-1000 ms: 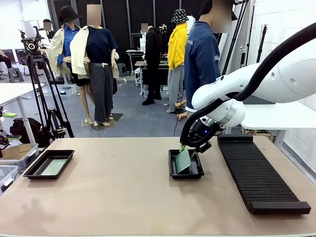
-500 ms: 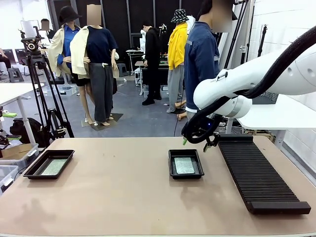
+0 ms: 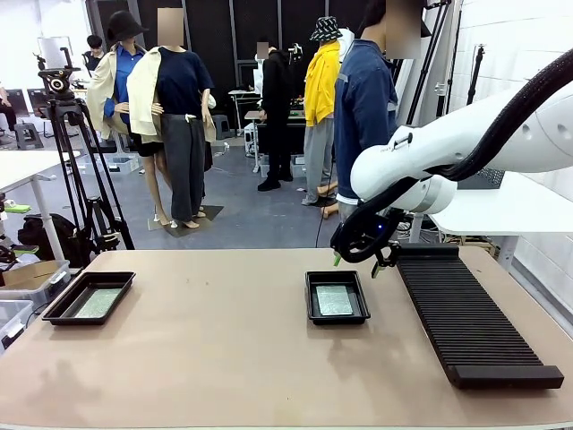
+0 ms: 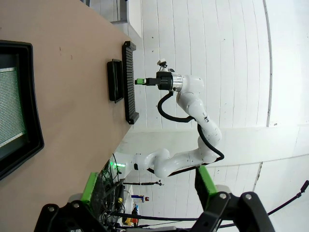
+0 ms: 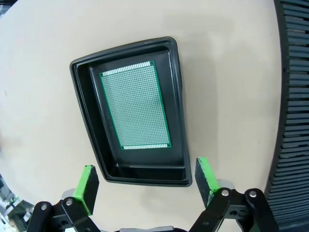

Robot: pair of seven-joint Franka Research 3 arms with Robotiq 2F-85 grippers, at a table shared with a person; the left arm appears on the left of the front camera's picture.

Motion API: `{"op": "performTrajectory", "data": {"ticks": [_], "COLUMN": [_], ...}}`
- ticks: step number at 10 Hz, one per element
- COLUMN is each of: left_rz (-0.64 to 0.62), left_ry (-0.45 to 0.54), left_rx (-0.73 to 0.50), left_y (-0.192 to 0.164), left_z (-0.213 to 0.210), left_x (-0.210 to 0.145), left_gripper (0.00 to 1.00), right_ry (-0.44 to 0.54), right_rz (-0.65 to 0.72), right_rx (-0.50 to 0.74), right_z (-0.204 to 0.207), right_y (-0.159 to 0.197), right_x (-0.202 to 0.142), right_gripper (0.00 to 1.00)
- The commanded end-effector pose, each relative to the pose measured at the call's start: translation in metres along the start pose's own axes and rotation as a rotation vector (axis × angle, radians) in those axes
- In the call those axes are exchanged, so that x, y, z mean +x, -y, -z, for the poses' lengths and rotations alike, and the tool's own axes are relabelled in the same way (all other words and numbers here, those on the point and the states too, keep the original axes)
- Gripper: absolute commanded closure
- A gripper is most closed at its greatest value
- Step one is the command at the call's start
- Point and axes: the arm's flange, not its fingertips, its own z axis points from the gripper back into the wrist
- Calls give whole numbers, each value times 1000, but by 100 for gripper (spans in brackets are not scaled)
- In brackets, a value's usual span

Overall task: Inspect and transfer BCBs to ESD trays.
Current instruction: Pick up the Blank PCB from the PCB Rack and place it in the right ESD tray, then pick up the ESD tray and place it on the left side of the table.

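A green BCB [image 3: 334, 299] lies flat on the floor of the middle ESD tray [image 3: 337, 320]. Just above and behind that tray hangs my right gripper [image 3: 355, 263], open and holding nothing. From the right wrist view I look straight down on the same BCB [image 5: 135, 106] in its tray [image 5: 179, 92], with my right gripper [image 5: 147, 180] spread wide over the tray's near rim. Another BCB [image 3: 97, 302] rests in the ESD tray [image 3: 63, 313] at the table's left edge. My left gripper [image 4: 147, 183] is open and apart from that tray [image 4: 35, 111] and its BCB [image 4: 9, 111].
A long ribbed black rack [image 3: 470, 318] runs along the table's right side, close beside the middle tray. A mannequin in a blue jacket [image 3: 363, 107] stands beyond the far edge behind my right arm. Bare tabletop [image 3: 206, 331] lies between the two trays.
My right gripper opened and let go of the BCB, which dropped from tilted to flat in the middle tray. The gripper then rose and drew back a little.
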Motion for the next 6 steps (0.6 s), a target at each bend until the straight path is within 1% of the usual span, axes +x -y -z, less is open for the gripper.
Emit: {"op": "performTrajectory", "data": {"ticks": [1,6], "left_rz": [4,4], "left_ry": [-15,-15], "left_rx": [12,12], "left_y": [1,1], "left_z": [0,0], "left_x": [-3,-3], "left_gripper": [0,0], "right_ry": [2,2], "right_rz": [6,6], "right_rx": [8,8], "right_z": [0,0], "right_y": [0,0], "right_x": [0,0], "right_gripper": [0,0]}}
